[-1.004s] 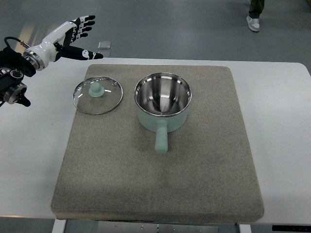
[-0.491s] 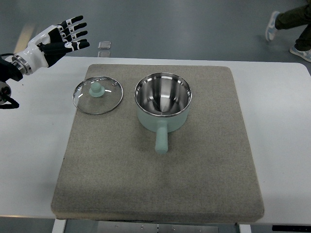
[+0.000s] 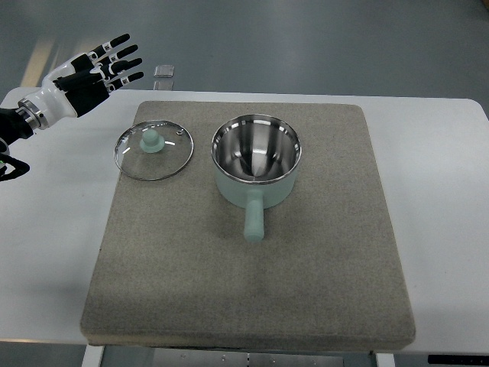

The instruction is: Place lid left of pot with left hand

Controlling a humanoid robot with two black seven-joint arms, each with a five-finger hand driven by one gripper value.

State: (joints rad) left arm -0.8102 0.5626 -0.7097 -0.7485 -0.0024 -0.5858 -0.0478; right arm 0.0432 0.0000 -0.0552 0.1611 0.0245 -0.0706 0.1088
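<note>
**One lid down, hand up in the air**

One big grey mat (image 3: 252,290) covers most of the white table (image 3: 443,229), nothing on its near half. Further in, the mint pot (image 3: 256,164) sits upright, uncovered, steel inside showing, handle pointing toward the near edge. Just beside it to the left, not touching, the glass lid (image 3: 153,150) lies flat on the mat with its mint knob up. Nothing stands between lid and pot. Beyond that, at the far left corner, the left hand (image 3: 88,73) hovers well apart from the lid, fingers (image 3: 122,53) spread wide, holding nothing. Past the table edge, a small grey square thing (image 3: 163,71) lies on the floor.
</note>
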